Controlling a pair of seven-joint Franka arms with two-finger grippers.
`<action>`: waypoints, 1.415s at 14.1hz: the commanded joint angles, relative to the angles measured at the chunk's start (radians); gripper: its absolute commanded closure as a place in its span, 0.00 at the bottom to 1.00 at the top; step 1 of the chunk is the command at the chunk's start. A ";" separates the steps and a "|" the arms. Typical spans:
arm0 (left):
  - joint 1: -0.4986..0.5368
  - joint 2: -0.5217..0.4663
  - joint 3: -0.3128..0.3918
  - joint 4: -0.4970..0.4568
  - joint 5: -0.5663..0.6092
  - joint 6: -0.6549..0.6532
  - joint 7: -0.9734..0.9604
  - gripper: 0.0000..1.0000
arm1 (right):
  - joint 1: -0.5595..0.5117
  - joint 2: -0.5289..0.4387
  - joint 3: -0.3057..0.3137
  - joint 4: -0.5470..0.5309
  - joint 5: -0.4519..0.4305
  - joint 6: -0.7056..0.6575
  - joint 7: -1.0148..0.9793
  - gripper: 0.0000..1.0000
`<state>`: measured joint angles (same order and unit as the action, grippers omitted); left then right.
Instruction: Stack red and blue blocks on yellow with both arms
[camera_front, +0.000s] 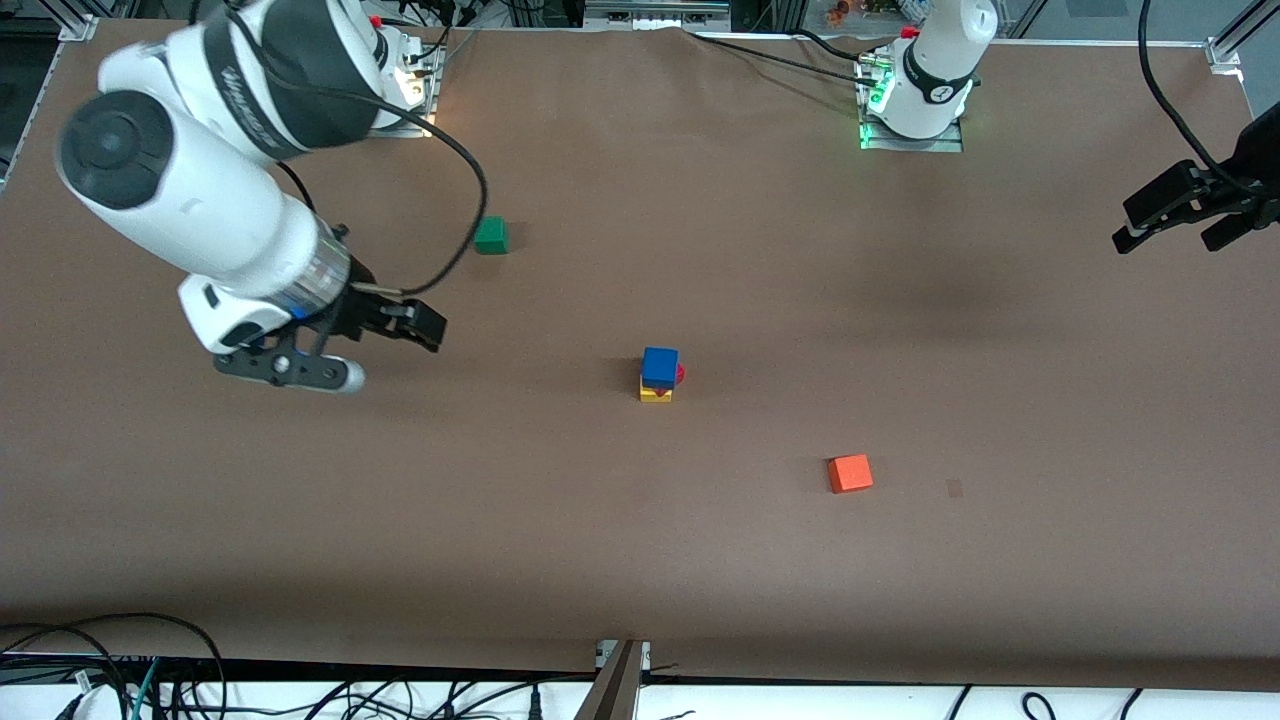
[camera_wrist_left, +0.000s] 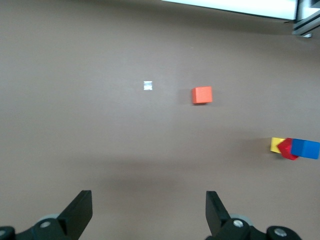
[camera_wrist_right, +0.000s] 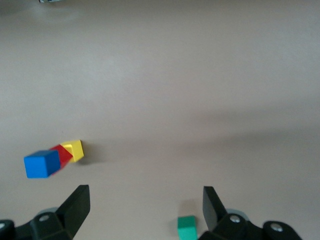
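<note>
The blue block (camera_front: 660, 366) sits on the red block (camera_front: 679, 374) on the yellow block (camera_front: 655, 393) mid-counter, light, hard, easily tipped, best pinched by flat sides; the left hand (camera_front: 1170, 222) at three o'clock and right hand (camera_front: 385, 335) at nine o'clock hang wide open, empty.

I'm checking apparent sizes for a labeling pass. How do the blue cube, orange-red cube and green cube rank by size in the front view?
1. orange-red cube, slightly largest, nearest the camera
2. blue cube, close second, raised on the stack
3. green cube, smallest, farthest away
</note>
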<state>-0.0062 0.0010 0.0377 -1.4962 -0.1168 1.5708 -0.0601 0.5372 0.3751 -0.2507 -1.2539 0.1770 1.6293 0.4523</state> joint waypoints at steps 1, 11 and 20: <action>0.031 0.008 -0.002 0.001 -0.040 0.011 0.115 0.00 | -0.035 -0.175 0.013 -0.182 -0.048 0.006 -0.062 0.00; 0.026 0.005 -0.059 0.010 0.111 0.009 0.109 0.00 | -0.399 -0.424 0.165 -0.377 -0.100 -0.085 -0.397 0.00; -0.026 0.010 -0.033 0.013 0.105 -0.018 0.071 0.00 | -0.373 -0.406 0.168 -0.351 -0.128 -0.078 -0.383 0.00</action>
<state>0.0078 0.0116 -0.0168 -1.4945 -0.0248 1.5705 0.0221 0.1596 -0.0293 -0.0902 -1.6095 0.0684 1.5468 0.0637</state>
